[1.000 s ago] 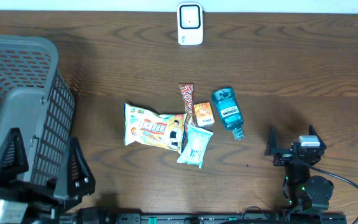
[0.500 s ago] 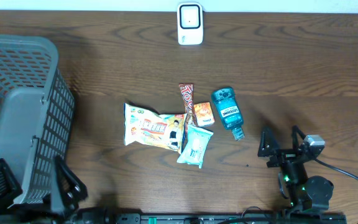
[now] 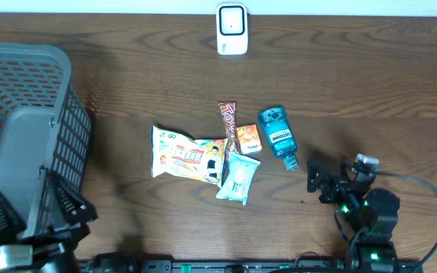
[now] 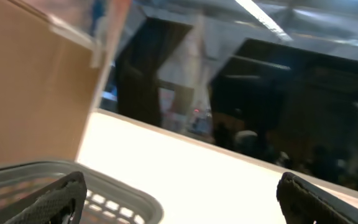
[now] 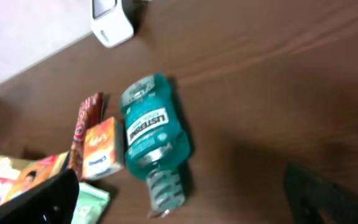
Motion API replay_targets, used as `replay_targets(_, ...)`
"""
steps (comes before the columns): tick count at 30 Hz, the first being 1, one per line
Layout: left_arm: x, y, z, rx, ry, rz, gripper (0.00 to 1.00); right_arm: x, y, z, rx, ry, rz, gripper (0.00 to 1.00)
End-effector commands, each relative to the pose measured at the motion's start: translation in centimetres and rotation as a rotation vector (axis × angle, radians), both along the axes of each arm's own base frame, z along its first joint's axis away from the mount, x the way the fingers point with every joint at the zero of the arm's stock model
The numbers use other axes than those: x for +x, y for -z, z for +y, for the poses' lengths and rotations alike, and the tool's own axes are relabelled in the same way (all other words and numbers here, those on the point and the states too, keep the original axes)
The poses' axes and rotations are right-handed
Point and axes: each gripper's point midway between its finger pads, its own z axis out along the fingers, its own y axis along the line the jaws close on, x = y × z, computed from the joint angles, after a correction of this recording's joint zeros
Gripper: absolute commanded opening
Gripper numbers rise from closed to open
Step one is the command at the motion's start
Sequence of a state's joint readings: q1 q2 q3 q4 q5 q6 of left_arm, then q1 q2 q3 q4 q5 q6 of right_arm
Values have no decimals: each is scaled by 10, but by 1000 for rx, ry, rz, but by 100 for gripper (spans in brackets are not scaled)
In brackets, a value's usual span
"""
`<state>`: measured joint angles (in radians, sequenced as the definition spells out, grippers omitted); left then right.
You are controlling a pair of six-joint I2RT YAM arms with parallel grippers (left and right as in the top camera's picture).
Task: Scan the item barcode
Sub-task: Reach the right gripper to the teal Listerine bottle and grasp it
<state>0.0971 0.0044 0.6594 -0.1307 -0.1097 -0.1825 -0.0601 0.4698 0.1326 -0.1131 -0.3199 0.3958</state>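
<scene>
Several items lie mid-table: a teal mouthwash bottle [image 3: 276,136] [image 5: 151,134], a small orange box [image 3: 249,139] [image 5: 98,149], a red candy bar [image 3: 227,121], a yellow snack bag [image 3: 188,158] and a pale green wipes pack [image 3: 239,177]. The white barcode scanner [image 3: 232,29] [image 5: 110,22] stands at the table's far edge. My right gripper [image 3: 328,182] [image 5: 179,186] is open just right of the bottle's cap and holds nothing. My left gripper [image 3: 36,211] [image 4: 179,194] is open at the front left beside the basket, also holding nothing. No barcode shows.
A large grey mesh basket [image 3: 21,114] [image 4: 126,198] fills the left side of the table. The left wrist view tilts upward over its rim to a bright wall and dark windows. A cable [image 3: 431,205] loops by the right arm.
My right gripper has moved left toward the bottle's cap and turned. The left arm has shifted at the front left by the basket. The items have not moved.
</scene>
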Motion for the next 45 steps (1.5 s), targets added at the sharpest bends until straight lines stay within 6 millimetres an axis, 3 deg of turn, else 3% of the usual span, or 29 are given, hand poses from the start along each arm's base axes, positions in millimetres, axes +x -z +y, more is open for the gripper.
replay_targets(1,17,14,-15,45,84,25,98,12,-34,9,-51,-66,-2,99)
replay_targets(4,27,27,-15,43,89,57,98,21,-44,16,-83,-111,93,99)
replay_targets(9,31,33,-17,46,101,71,98,28,-65,36,-100,-205,291,99)
replay_targets(13,32,32,-33,85,188,70,98,33,-80,55,-75,-299,375,99)
replay_targets(19,36,33,-45,118,255,48,98,52,-72,58,-93,-319,358,99)
replay_targets(22,46,47,-59,152,337,60,98,60,-70,60,-179,-351,314,99)
replay_targets(27,69,85,-56,135,335,109,98,66,-51,59,-351,-272,356,99)
replay_targets(32,81,107,-55,112,344,110,98,68,-26,70,-543,-189,400,99)
replay_targets(35,85,114,-55,107,346,123,98,74,-8,75,-634,-174,414,99)
replay_targets(39,86,118,-55,105,347,130,98,89,33,80,-688,-172,469,99)
replay_targets(45,86,118,-55,105,347,132,98,106,56,90,-706,-192,454,99)
